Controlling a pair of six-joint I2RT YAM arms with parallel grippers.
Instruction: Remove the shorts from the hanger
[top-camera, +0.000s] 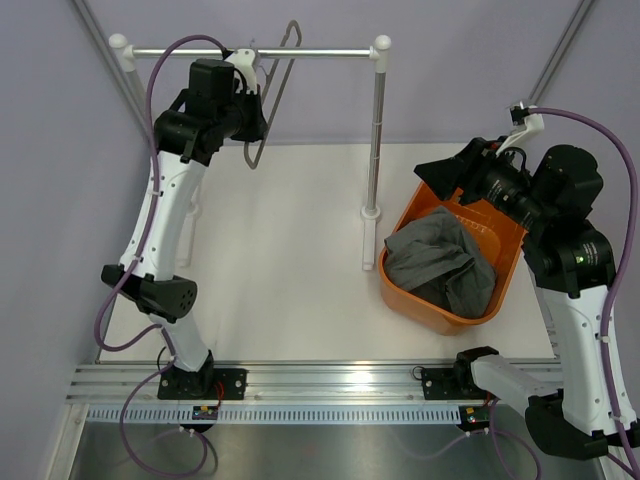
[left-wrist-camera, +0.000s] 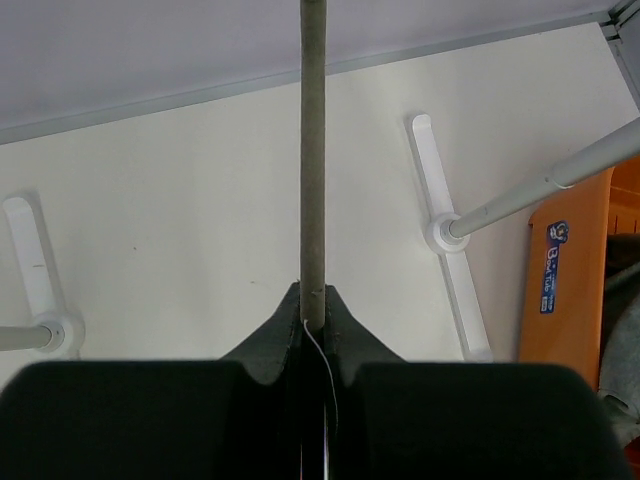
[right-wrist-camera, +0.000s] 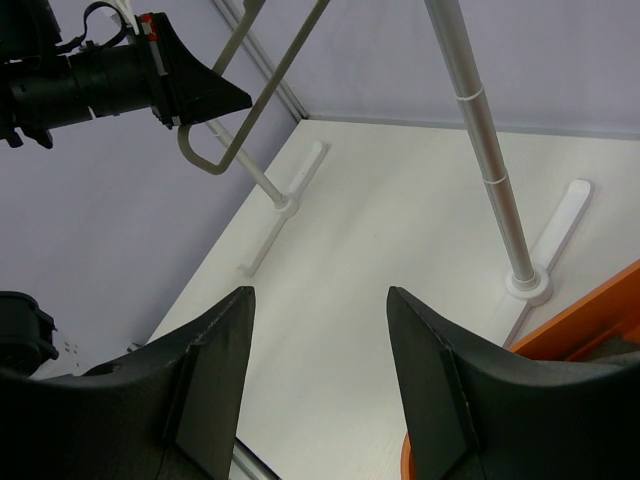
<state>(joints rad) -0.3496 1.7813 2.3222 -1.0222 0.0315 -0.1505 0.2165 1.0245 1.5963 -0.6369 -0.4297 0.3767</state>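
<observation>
Left gripper (left-wrist-camera: 313, 312) pinches thin grey wire hanger (left-wrist-camera: 312, 150) steady at eleven o'clock; right gripper (right-wrist-camera: 318, 300) spread near freed grey fabric shorts (top-camera: 440, 262)

In the left wrist view the thin grey wire hanger (left-wrist-camera: 312, 150) runs off the top edge, and its lower end is buried between the closed black fingers of the left gripper (left-wrist-camera: 313, 298). The orange plastic basket (left-wrist-camera: 572, 290) is cut off by the right edge.
</observation>
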